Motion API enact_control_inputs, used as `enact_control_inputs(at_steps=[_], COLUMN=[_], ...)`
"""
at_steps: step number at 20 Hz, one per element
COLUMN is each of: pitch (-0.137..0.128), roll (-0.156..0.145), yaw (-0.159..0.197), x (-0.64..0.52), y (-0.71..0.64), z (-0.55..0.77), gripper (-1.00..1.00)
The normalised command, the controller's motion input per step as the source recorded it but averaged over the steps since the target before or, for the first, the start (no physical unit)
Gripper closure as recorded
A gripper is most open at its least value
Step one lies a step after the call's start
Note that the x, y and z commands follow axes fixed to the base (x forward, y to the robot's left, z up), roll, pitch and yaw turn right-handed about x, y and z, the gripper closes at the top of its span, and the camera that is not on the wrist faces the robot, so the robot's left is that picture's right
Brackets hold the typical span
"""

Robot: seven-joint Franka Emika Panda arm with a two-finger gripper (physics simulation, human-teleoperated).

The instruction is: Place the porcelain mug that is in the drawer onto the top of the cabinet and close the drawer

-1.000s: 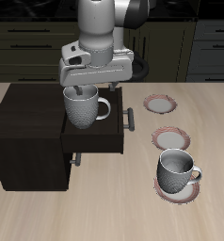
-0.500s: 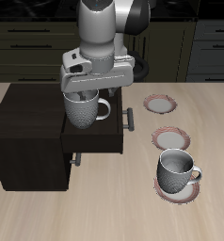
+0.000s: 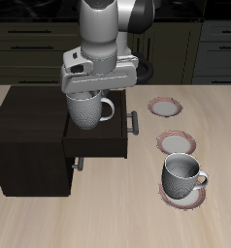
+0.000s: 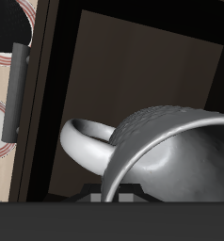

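Note:
The porcelain mug (image 3: pixel 86 110) is pale grey, speckled, with its loop handle toward the drawer's front. My gripper (image 3: pixel 85 93) is shut on its rim and holds it just barely lifted inside the open drawer (image 3: pixel 100 143), whose grey bar handle (image 3: pixel 134 124) sticks out. In the wrist view the mug (image 4: pixel 170 151) fills the frame close up, over the drawer's dark inside (image 4: pixel 133 85). The dark brown cabinet (image 3: pixel 25 126) has a flat top beside the mug. My fingertips show at the bottom of the wrist view, on either side of the mug's rim.
A second grey mug (image 3: pixel 181 176) sits on a pinkish saucer near the table's front edge. Two empty pinkish saucers (image 3: pixel 166 107) (image 3: pixel 176 143) lie beside the drawer. A lower cabinet front with a small handle (image 3: pixel 79 164) is below.
The gripper has risen with the mug, which now hangs just off the floor of the open drawer. The drawer and the other things have not moved.

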Motion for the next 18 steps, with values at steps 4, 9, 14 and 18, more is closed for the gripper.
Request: enact_control_inputs(at_steps=[4,9,14,18], pitch=[-0.023,-0.059,-0.059,-0.025], roll=[-0.017,0.002,-0.016,-0.015], yaw=[-0.012,-0.013,-0.04,-0.032], x=[0.0,-0.12,-0.11,-0.06], y=[-0.03,-0.01,-0.08,-0.18], z=[0.15,0.42,0.48,0.28], gripper=[1.0,1.0,1.0,1.0])
